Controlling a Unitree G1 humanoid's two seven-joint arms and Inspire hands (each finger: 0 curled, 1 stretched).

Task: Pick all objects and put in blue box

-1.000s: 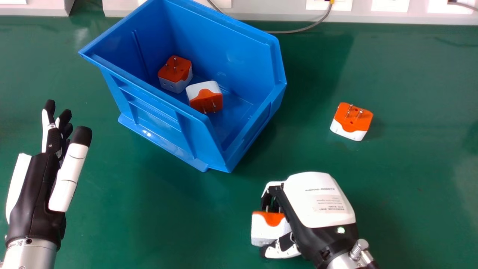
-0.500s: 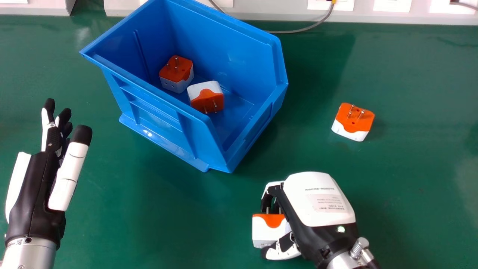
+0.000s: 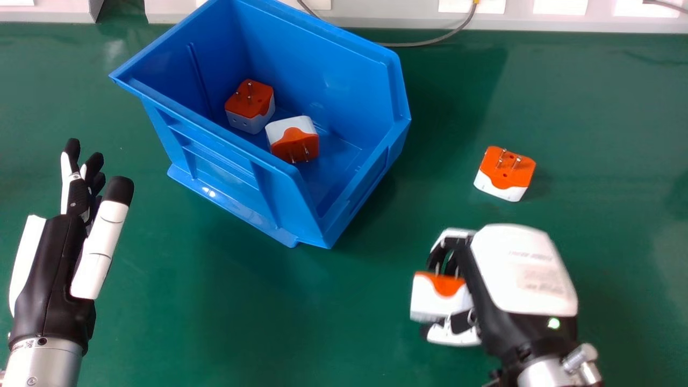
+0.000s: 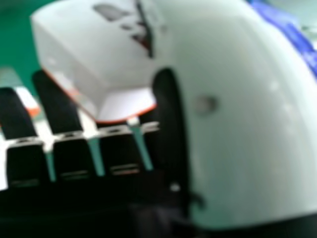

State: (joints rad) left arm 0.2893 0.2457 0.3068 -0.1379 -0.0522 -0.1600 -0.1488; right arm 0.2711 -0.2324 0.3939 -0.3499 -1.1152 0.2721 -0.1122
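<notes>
My right hand [image 3: 524, 269] is above the green table, curled round an orange and white plug adapter [image 3: 438, 301]. In the right hand view the adapter [image 4: 94, 44] is held between the thumb and fingers of my right hand [image 4: 247, 124]. The blue box [image 3: 226, 156] holds two more adapters, one upright [image 3: 250, 106] and one tipped over [image 3: 293, 138]. Another adapter [image 3: 505, 173] lies on the table right of the box, prongs up, beyond my right hand. My left hand [image 3: 54, 263] is at the left with straight fingers, holding nothing.
A white ledge [image 3: 376, 15] runs along the table's far edge, with a grey cable [image 3: 430, 42] lying behind the box. Green table surface [image 3: 231, 301] lies between my two hands, in front of the box.
My right hand has moved to the right and farther up the view, carrying the held adapter. The left hand, the box and the adapter on the table stay about where they were.
</notes>
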